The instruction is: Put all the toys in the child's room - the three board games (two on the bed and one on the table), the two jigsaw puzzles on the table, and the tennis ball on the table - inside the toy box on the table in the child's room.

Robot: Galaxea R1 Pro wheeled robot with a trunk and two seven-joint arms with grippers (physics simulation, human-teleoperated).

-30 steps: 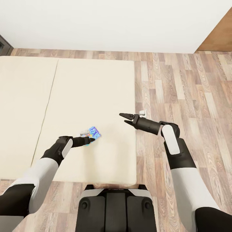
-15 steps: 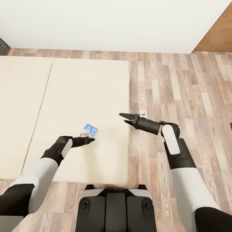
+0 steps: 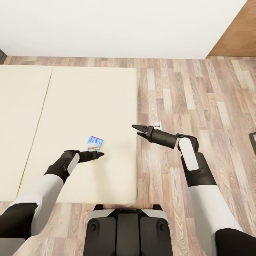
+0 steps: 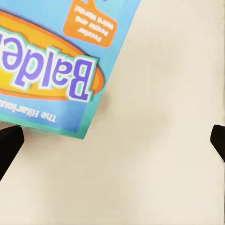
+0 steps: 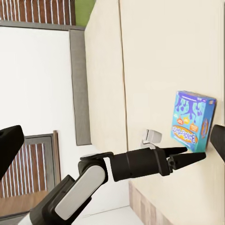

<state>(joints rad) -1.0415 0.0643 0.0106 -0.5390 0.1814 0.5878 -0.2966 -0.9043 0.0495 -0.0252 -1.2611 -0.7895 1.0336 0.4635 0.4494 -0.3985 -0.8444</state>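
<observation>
A small blue board game [image 3: 94, 143] lies flat on the beige bed [image 3: 89, 96], near the mattress's right side. My left gripper [image 3: 99, 154] hovers just short of the box, open, with nothing between its fingers. In the left wrist view the blue board game [image 4: 51, 70] lies beyond the widely spread fingertips [image 4: 8, 143]. My right gripper [image 3: 136, 129] is open and empty at the bed's right edge, pointing towards the box. The right wrist view looks across the mattress at the board game [image 5: 192, 121] and the left gripper [image 5: 187, 158].
Wood-plank floor [image 3: 199, 92] stretches right of the bed. A white wall [image 3: 106, 25] runs along the far side, with a brown wooden panel [image 3: 238, 35] at the corner. A dark object [image 3: 253, 140] peeks in at the right edge. My base [image 3: 128, 227] stands at the bed's foot.
The camera has moved, shifting the whole picture leftwards. The blue box, earlier tilted at my left fingertips, now lies flat on the mattress just beyond them. The right arm keeps its pose.
</observation>
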